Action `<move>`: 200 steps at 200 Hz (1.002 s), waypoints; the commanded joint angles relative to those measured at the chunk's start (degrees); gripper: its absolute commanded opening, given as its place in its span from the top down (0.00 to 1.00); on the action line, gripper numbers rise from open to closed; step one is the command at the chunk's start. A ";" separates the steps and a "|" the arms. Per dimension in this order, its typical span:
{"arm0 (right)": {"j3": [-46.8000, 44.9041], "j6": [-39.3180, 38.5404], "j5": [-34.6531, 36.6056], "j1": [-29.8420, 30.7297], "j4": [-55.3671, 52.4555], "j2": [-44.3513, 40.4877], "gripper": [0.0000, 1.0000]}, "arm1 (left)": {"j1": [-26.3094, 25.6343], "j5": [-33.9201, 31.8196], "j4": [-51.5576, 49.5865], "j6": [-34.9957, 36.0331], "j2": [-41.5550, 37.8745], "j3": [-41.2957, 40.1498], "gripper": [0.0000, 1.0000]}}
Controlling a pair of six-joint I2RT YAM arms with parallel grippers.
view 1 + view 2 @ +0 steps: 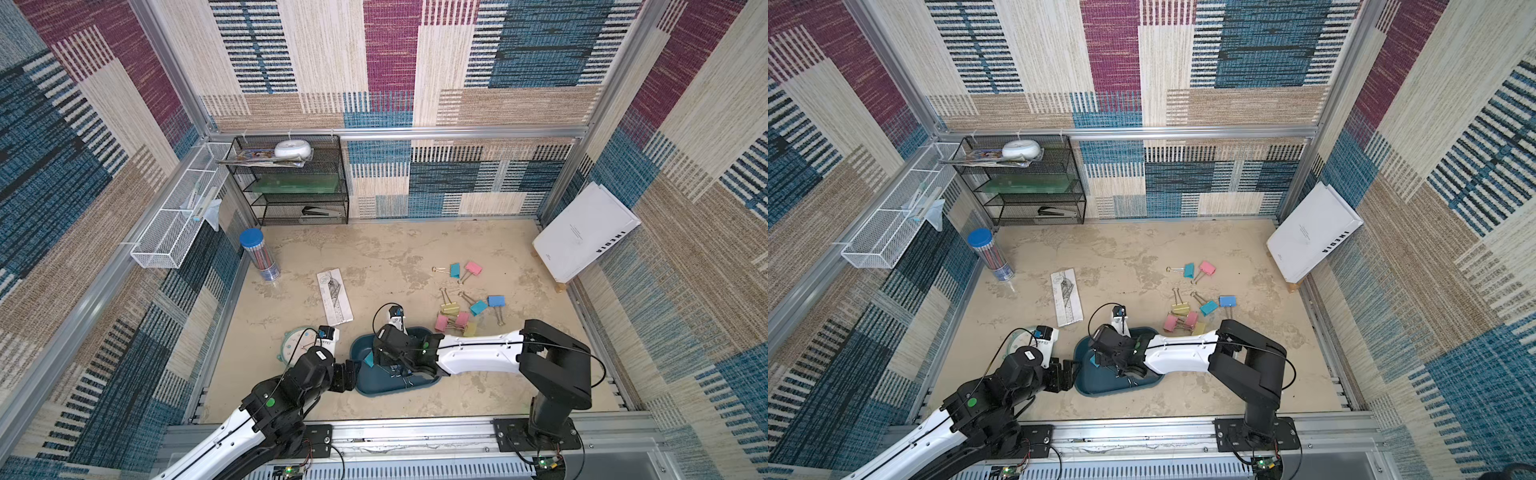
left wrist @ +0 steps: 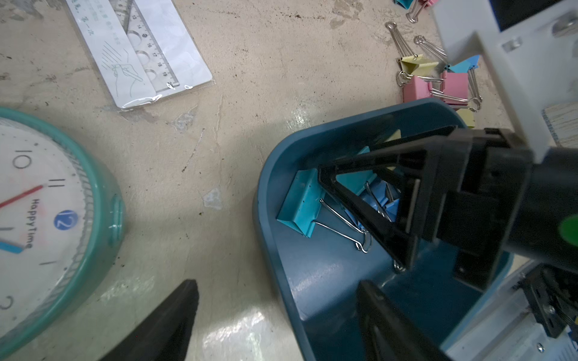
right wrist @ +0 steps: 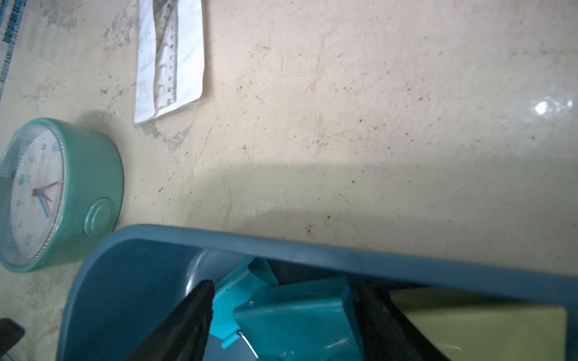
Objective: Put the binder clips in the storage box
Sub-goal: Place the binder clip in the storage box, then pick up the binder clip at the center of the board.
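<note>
Though box (image 2: 312,281) dark teal, clips (image 2: 300,203) pastel.

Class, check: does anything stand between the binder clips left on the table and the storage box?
Nothing lies on the table between the binder clips and the storage box; the nearest sit beside its rim. Only the right gripper is inside the box.

Clock (image 2: 47,218) face, left wrist view: "HappyTime" in dark print, numerals 10 and 11, a white 12 on a blue disc. Ruler (image 2: 147,53) scale: 16, 17, 18, 19 legible. White book (image 1: 582,237) spine, both top views: "INEDIA"; smaller cover print too small to read
</note>
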 commanded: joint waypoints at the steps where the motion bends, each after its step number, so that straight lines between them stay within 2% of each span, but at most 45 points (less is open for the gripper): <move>1: 0.15 -0.39 1.83 0.52 -0.85 -1.71 0.18 | 0.00 0.51 0.77 0.49 -0.15 -0.15 0.16; 32: -2.67 -2.72 3.38 1.47 1.29 -8.81 0.15 | 0.02 0.45 0.79 0.50 -0.33 -0.14 0.16; 51: -4.94 -3.46 7.21 1.47 1.10 -14.46 0.14 | 0.00 0.48 0.77 0.39 -0.26 -0.17 0.16; 78: -5.92 -12.31 10.70 -2.21 -2.01 -20.45 0.13 | 0.00 0.40 0.78 0.39 -0.23 -0.23 0.16; 89: -5.77 -15.01 8.94 -6.11 -4.30 -22.18 0.12 | 0.00 0.27 0.77 0.31 -0.23 -0.17 0.16; 109: -8.35 -17.46 3.21 -18.12 -4.58 -25.61 0.12 | 0.00 -0.06 0.60 0.20 -0.22 -0.15 0.16; 151: -7.92 -28.81 0.53 -37.01 -2.87 -26.28 0.11 | 0.00 -0.61 0.50 0.08 0.11 -0.06 0.16; 176: -7.09 -26.12 -9.49 -49.76 -1.54 -22.95 0.12 | 0.01 -0.87 0.43 -0.02 0.58 0.10 0.16; 200: -4.46 -24.31 -14.55 -57.44 -2.33 -17.76 0.12 | 0.01 -1.13 0.42 -0.10 0.92 0.20 0.16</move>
